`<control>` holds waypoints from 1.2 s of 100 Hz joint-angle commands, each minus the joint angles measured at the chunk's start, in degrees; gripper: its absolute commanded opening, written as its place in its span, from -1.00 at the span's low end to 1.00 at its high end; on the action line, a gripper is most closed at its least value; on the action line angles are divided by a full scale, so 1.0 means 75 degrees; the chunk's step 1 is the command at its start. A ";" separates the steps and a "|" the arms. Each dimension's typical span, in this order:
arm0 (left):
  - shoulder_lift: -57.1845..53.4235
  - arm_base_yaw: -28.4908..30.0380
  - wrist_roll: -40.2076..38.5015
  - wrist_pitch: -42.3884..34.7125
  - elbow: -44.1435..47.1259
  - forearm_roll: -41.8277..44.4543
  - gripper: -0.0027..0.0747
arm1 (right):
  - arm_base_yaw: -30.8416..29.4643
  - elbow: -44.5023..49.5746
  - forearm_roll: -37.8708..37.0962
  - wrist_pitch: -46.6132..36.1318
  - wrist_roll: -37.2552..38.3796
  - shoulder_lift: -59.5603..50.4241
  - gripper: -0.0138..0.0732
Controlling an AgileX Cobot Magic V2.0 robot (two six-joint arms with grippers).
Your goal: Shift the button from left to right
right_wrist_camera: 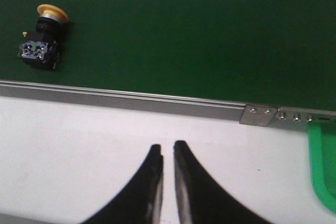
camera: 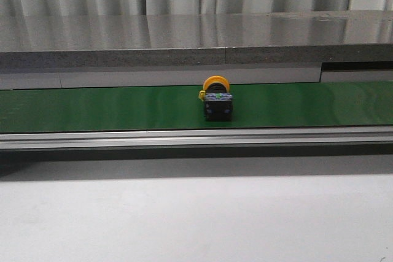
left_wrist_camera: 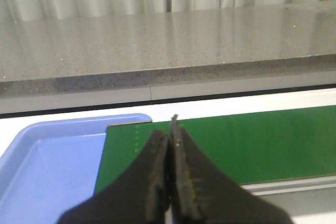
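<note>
The button (camera: 217, 99) lies on its side in the middle of the green belt (camera: 92, 105), orange-yellow cap facing the back, black body toward me. In the right wrist view the button (right_wrist_camera: 43, 38) lies far off to one side of my right gripper (right_wrist_camera: 167, 145). That gripper hovers over the white table in front of the belt, its fingers nearly touching with only a thin slit and nothing between them. My left gripper (left_wrist_camera: 167, 127) is shut and empty over the belt's left end (left_wrist_camera: 252, 140). Neither gripper shows in the front view.
A blue tray (left_wrist_camera: 47, 171) sits at the belt's left end. A green tray (right_wrist_camera: 323, 171) stands at its right end. An aluminium rail (camera: 184, 136) runs along the belt's front edge. A grey stone ledge (camera: 184, 35) rises behind the belt.
</note>
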 commanded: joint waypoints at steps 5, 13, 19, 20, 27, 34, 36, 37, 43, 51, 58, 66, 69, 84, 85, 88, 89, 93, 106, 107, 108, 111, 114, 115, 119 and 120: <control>0.0072 -0.0065 -0.0001 -0.0605 -0.0196 -0.0011 -0.98 | 0.0020 -0.0244 0.0136 -0.0375 0.0007 -0.0018 0.17; 0.0072 -0.0065 -0.0001 -0.0605 -0.0196 -0.0011 -0.98 | 0.0020 -0.0244 0.0136 -0.0382 0.0007 -0.0018 0.54; 0.0072 -0.0065 -0.0001 -0.0605 -0.0196 -0.0011 -0.98 | 0.0020 -0.0244 0.0227 -0.0397 0.0007 -0.0018 0.74; 0.0072 -0.0065 -0.0001 -0.0605 -0.0196 -0.0011 -0.98 | 0.0020 -0.0244 0.0247 -0.0397 0.0007 -0.0018 0.75; 0.0072 -0.0065 -0.0001 -0.0605 -0.0196 -0.0011 -0.98 | 0.0020 -0.0244 0.0468 -0.0445 0.0007 -0.0018 0.81; 0.0072 -0.0065 -0.0001 -0.0605 -0.0196 -0.0011 -0.98 | 0.0020 -0.0244 0.0622 -0.0562 0.0007 -0.0018 0.80; 0.0072 -0.0065 -0.0001 -0.0605 -0.0196 -0.0011 -0.98 | 0.0020 -0.0244 0.0648 -0.0627 0.0007 -0.0010 0.80; 0.0072 -0.0065 -0.0001 -0.0605 -0.0196 -0.0011 -0.98 | 0.0020 -0.0244 0.0664 -0.0648 0.0000 -0.0009 0.80; 0.0072 -0.0065 -0.0001 -0.0605 -0.0196 -0.0011 -0.98 | 0.0020 -0.0278 0.0673 -0.0853 0.0000 0.0077 0.80; 0.0072 -0.0065 -0.0001 -0.0605 -0.0196 -0.0011 -0.98 | 0.0020 -0.0383 0.0673 -0.1070 0.0000 0.0320 0.80; 0.0072 -0.0065 -0.0001 -0.0605 -0.0196 -0.0011 -0.98 | 0.0020 -0.0509 0.0673 -0.1219 -0.0006 0.0669 0.80; 0.0072 -0.0065 -0.0001 -0.0605 -0.0196 -0.0011 -0.98 | 0.0020 -0.0692 0.0673 -0.1293 -0.0006 0.1199 0.80; 0.0072 -0.0065 -0.0001 -0.0605 -0.0196 -0.0011 -0.98 | 0.0020 -0.0761 0.0673 -0.1321 -0.0006 0.1386 0.80; 0.0072 -0.0065 -0.0001 -0.0605 -0.0196 -0.0011 -0.98 | 0.0100 -0.1159 0.0673 -0.1412 -0.0322 0.2378 0.80; 0.0072 -0.0065 -0.0001 -0.0605 -0.0196 -0.0011 -0.98 | 0.0117 -0.1180 0.0673 -0.1412 -0.0342 0.2472 0.80; 0.0072 -0.0065 -0.0001 -0.0605 -0.0196 -0.0011 -0.98 | 0.0163 -0.1290 0.0673 -0.1412 -0.0386 0.2654 0.80; 0.0072 -0.0065 -0.0001 -0.0605 -0.0196 -0.0011 -0.98 | 0.0176 -0.1314 0.0673 -0.1412 -0.0407 0.2700 0.80; 0.0072 -0.0065 -0.0001 -0.0605 -0.0196 -0.0011 -0.98 | 0.0258 -0.1451 0.0673 -0.1412 -0.0467 0.2973 0.80; 0.0072 -0.0065 -0.0001 -0.0605 -0.0196 -0.0011 -0.98 | 0.0539 -0.1871 0.0673 -0.1478 -0.0533 0.3760 0.80; 0.0072 -0.0065 -0.0001 -0.0605 -0.0196 -0.0011 -0.98 | 0.0554 -0.1914 0.0673 -0.1479 -0.0541 0.3796 0.80; 0.0072 -0.0065 -0.0001 -0.0605 -0.0196 -0.0011 -0.98 | 0.0568 -0.1936 0.0673 -0.1485 -0.0541 0.3868 0.80; 0.0072 -0.0065 -0.0001 -0.0605 -0.0196 -0.0011 -0.98 | 0.0635 -0.2022 0.0666 -0.1510 -0.0541 0.4011 0.80; 0.0072 -0.0065 -0.0001 -0.0605 -0.0196 -0.0011 -0.98 | 0.0684 -0.2128 0.0665 -0.1520 -0.0542 0.4150 0.80; 0.0072 -0.0065 -0.0001 -0.0605 -0.0196 -0.0011 -0.98 | 0.0698 -0.2147 0.0665 -0.1532 -0.0542 0.4219 0.80; 0.0072 -0.0065 -0.0001 -0.0605 -0.0196 -0.0011 -0.98 | 0.0768 -0.2260 0.0650 -0.1579 -0.0548 0.4378 0.80; 0.0072 -0.0065 -0.0001 -0.0605 -0.0196 -0.0011 -0.98 | 0.0794 -0.2278 0.0638 -0.1586 -0.0548 0.4440 0.80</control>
